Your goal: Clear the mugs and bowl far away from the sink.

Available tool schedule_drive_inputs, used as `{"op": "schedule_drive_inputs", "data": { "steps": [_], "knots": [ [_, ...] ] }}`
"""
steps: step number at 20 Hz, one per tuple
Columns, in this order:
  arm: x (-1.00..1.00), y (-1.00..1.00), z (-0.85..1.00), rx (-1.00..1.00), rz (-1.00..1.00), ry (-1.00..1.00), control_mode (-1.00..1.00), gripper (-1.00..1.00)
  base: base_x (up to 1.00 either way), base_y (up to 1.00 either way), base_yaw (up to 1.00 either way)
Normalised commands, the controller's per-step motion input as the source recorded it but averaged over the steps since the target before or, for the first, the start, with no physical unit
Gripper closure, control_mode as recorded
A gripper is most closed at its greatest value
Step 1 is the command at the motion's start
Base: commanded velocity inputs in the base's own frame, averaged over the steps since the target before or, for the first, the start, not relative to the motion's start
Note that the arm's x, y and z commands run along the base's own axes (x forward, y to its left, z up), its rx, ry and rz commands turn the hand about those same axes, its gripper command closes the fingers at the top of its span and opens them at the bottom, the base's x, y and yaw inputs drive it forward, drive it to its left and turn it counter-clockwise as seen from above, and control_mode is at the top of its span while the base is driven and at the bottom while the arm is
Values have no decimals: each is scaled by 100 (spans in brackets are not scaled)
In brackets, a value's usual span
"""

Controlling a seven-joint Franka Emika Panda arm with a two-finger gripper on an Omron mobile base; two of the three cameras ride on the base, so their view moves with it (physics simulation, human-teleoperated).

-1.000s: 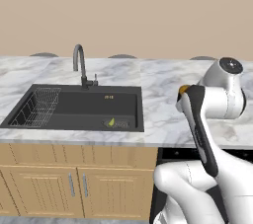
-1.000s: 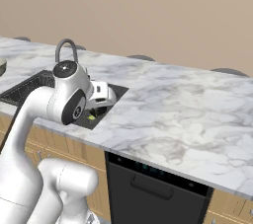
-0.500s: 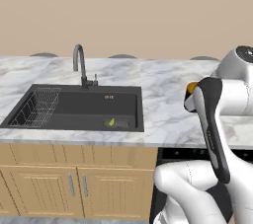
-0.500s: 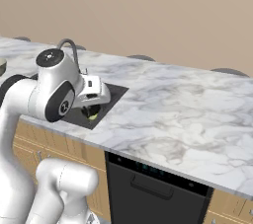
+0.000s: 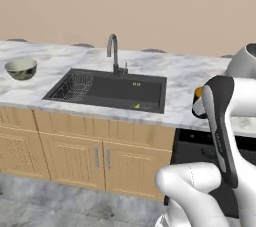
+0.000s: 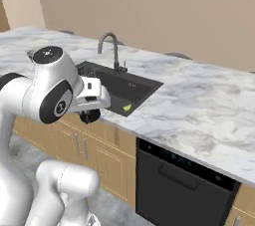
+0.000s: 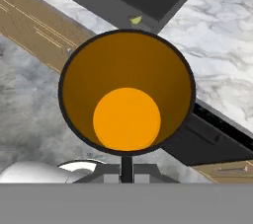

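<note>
A mug (image 7: pixel 126 94) with a dark outside and an orange inside hangs in my gripper (image 7: pixel 127 168), which is shut on its handle; I look straight down into it. From the right base view the mug (image 6: pixel 90 116) hangs under the hand (image 6: pixel 92 96), in front of the counter edge and above the cabinet fronts. From the left it is a dark mug with an orange top (image 5: pixel 198 104) beside my forearm. The bowl (image 5: pixel 21 68) stands upright on the counter, left of the sink (image 5: pixel 107 88). The sink (image 6: pixel 119 85) with its faucet (image 5: pixel 114 51) lies beyond the mug.
A small yellow-green piece (image 5: pixel 136 105) lies in the sink near its right front corner. A wire rack (image 5: pixel 75 85) fills the basin's left part. A dark dishwasher front (image 6: pixel 184 180) sits under the marble counter (image 6: pixel 199 105), with wooden cabinet doors (image 5: pixel 80 156) under the sink.
Both base views have shifted, so the base has moved and the bowl has come into the left view. The hand with the mug has swung from over the sink to the counter's front.
</note>
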Motion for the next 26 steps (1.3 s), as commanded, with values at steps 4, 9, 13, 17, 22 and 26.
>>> {"op": "schedule_drive_inputs", "data": {
  "steps": [4,9,13,17,22,26],
  "knots": [
    [0,0,0,0,0,0,100,100,-3,15,79],
    [0,0,0,0,0,0,100,100,-16,8,96],
    [0,0,0,0,0,0,100,100,-44,0,96],
    [0,0,0,0,0,0,100,100,-32,0,97],
    [0,0,0,0,0,0,100,100,-30,0,100],
    [0,0,0,0,0,0,100,100,-34,0,99]
  ]
}}
